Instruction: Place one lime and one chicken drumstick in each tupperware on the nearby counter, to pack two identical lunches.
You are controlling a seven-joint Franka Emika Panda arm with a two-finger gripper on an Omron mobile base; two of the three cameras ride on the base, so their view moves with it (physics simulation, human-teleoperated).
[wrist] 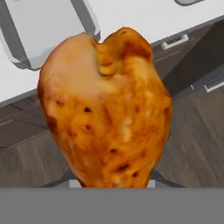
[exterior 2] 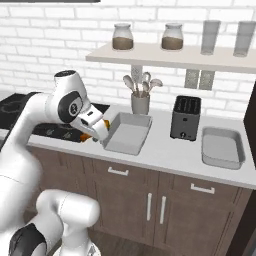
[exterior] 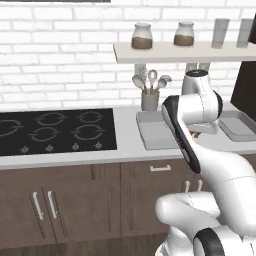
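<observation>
The pincer [exterior 2: 96, 131] is closed on a chicken drumstick [wrist: 105, 109]; in the hand view the orange-brown, dark-flecked meat stands up from between the fingertips at the bottom and covers most of what lies beyond. In the right base view a little of the drumstick's orange shows under the hand, at the front edge of the desk [exterior 2: 165, 150], just beside the left rim of the nearer tupperware [exterior 2: 127, 133]. Whether the meat hangs over the desk or just off its front edge cannot be told from that view; in the hand view the wooden floor [wrist: 192, 144] and the dark cabinet fronts lie behind it, and the desk edge with a grey tupperware runs across the top.

Both containers are open, grey and rectangular. The nearer one sits mid-desk, in front of a utensil holder [exterior 2: 140, 104] with spoons. The second tupperware [exterior 2: 222, 146] lies toward the right end of the desk, well apart from the first, with a dark toaster [exterior 2: 185, 118] between them near the back edge. A black cooktop [exterior: 55, 131] takes up the left part of the desk. Above, a pale wall shelf [exterior 2: 165, 56] carries two jars and two glasses
</observation>
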